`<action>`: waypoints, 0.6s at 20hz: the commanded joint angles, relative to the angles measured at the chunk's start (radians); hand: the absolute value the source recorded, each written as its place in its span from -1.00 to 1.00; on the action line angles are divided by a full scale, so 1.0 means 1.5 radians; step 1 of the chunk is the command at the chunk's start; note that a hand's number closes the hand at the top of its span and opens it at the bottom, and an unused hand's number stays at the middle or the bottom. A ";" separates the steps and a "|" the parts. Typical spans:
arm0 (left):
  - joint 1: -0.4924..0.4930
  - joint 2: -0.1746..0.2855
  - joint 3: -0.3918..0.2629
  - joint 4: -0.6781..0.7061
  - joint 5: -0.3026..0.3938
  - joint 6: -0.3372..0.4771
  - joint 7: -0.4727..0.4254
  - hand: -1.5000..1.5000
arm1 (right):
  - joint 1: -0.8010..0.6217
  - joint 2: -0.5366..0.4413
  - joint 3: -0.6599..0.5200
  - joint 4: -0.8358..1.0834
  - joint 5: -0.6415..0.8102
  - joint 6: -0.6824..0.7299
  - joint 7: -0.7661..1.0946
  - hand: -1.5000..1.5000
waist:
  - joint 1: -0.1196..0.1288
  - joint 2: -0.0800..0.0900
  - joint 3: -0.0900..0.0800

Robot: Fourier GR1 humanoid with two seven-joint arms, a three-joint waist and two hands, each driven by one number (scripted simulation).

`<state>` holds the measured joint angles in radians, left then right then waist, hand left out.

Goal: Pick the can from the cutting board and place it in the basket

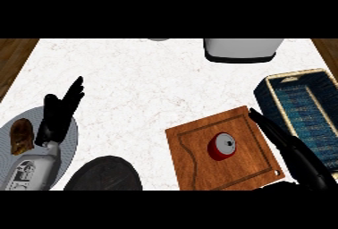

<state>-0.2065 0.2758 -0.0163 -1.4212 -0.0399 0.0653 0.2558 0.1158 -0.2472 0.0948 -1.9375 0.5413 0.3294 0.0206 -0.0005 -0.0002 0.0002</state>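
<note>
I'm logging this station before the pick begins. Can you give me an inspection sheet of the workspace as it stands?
Surface: white marbled counter.
Job's things: red can standing mid cutting board; blue woven basket just right of the board, nothing seen inside.
Clutter: grey plate with a brown food piece at left; dark round disc at the lower edge; white appliance at the top.
Hands: left hand open, resting over the plate, fingers up; right hand open, fingers straight over the board's right edge, apart from the can.
Cables: nothing seen.
Surroundings: wood beyond the counter's sides.
</note>
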 commanded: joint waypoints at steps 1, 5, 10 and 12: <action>0.014 -0.005 0.016 0.035 -0.005 -0.024 -0.044 0.00 | -0.043 0.030 0.020 0.086 0.047 -0.034 -0.033 -1.00 | 0.001 0.000 0.000; 0.023 -0.026 0.013 -0.015 -0.023 -0.019 -0.005 0.00 | -0.052 0.056 0.030 0.108 0.060 -0.041 -0.033 -1.00 | 0.001 0.000 0.000; 0.015 -0.028 0.036 -0.025 -0.021 -0.038 0.010 0.00 | -0.035 0.072 0.047 0.125 0.092 -0.069 -0.056 -1.00 | 0.000 0.000 0.000; -0.023 -0.018 0.059 0.064 -0.034 -0.051 -0.054 0.00 | -0.049 0.066 0.026 0.097 0.069 -0.033 -0.030 -1.00 | -0.001 0.000 0.000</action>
<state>-0.2294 0.2433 0.0422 -1.3646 -0.0771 0.0122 0.2204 0.0530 -0.1541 0.1496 -1.8079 0.6471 0.2728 -0.0141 -0.0016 0.0000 0.0000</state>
